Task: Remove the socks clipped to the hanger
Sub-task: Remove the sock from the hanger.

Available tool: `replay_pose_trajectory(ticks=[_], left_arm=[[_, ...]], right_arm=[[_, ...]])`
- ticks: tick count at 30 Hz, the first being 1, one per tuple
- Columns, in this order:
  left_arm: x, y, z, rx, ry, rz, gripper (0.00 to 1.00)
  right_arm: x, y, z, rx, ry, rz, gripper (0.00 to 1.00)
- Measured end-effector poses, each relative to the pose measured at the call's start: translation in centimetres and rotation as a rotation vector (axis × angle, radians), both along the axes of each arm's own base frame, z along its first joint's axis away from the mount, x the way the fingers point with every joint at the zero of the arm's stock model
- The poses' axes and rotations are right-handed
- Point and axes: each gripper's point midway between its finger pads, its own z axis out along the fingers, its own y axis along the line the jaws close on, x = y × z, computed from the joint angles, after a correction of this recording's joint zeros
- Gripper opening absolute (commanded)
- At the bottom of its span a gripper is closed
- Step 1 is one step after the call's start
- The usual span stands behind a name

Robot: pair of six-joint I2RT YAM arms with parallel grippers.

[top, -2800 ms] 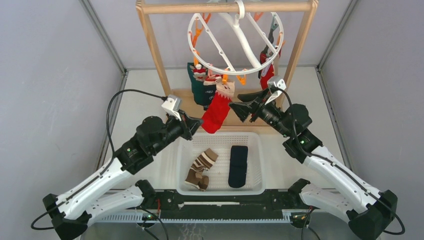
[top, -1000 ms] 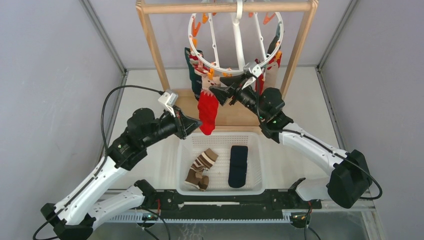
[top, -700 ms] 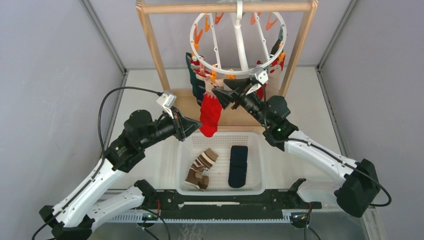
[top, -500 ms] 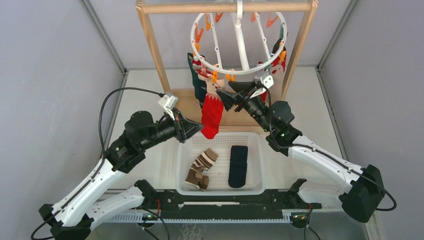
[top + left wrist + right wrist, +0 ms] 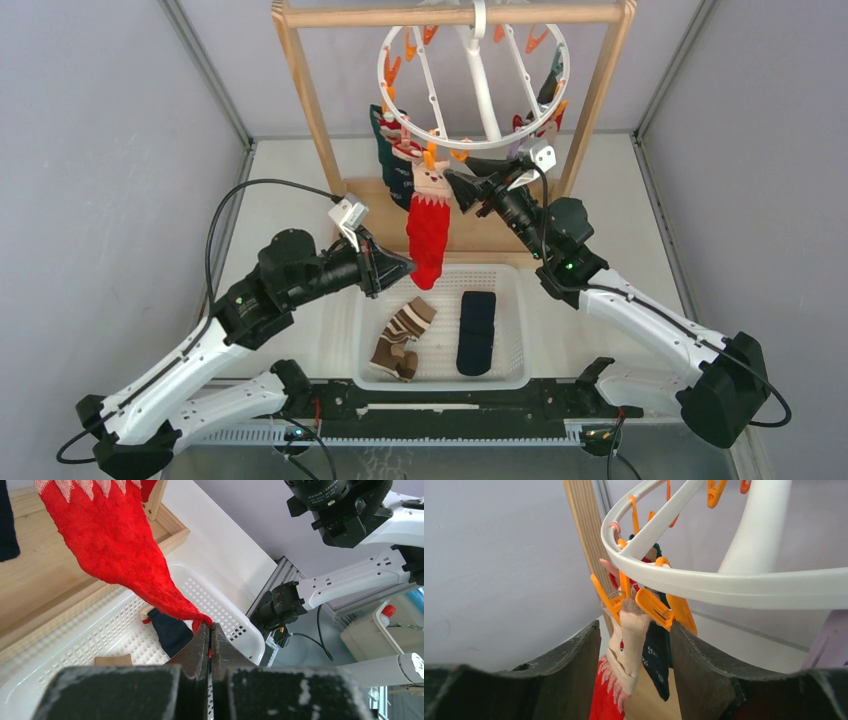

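Both arms have white shells and black joints. On the left arm [image 5: 200, 350], a thin black cable [image 5: 228, 205] loops at 11 o'clock from the elbow. The right arm [image 5: 640, 318] shows a small green light. Each wrist carries a grey camera block [image 5: 350, 213]. The left gripper [image 5: 209, 628] has dull black fingers.

Left wrist: red sock [image 5: 125, 555] cuff cut off at top edge. Dark sock [image 5: 170, 630] half hidden behind left end effector [image 5: 209, 626]. Top view: hanger [image 5: 482, 95] hook clipped at top edge; rear socks [image 5: 390, 160] overlap, uncountable.
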Motion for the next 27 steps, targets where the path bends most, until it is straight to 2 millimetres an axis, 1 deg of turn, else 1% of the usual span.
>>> replay_pose_trajectory(ticks=[5,8,14,19,23,27], left_arm=[[-0.3,-0.3,-0.4,0.011,0.007,-0.008,0.0],[-0.4,-0.6,-0.5,0.015,0.009,-0.014,0.0],[-1.1,-1.6,-1.1,0.037,0.021,-0.047,0.0],[-1.5,-2.2,-1.7,0.055,0.031,-0.065,0.0],[-1.9,-2.5,-1.9,0.061,0.033,-0.075,0.0],[-2.1,-2.6,-1.5,0.059,0.027,-0.079,0.0]], right_arm=[[-0.2,0.2,-0.1,-0.006,0.001,0.015,0.56],[-0.5,0.3,-0.4,-0.019,0.009,0.034,0.56],[-1.5,0.8,-0.2,-0.03,-0.004,0.09,0.54],[-1.8,0.9,-0.2,-0.036,-0.005,0.113,0.54],[-1.3,0.7,0.0,-0.033,-0.004,0.121,0.54],[0.0,0.3,0.1,-0.028,0.008,0.114,0.55]])
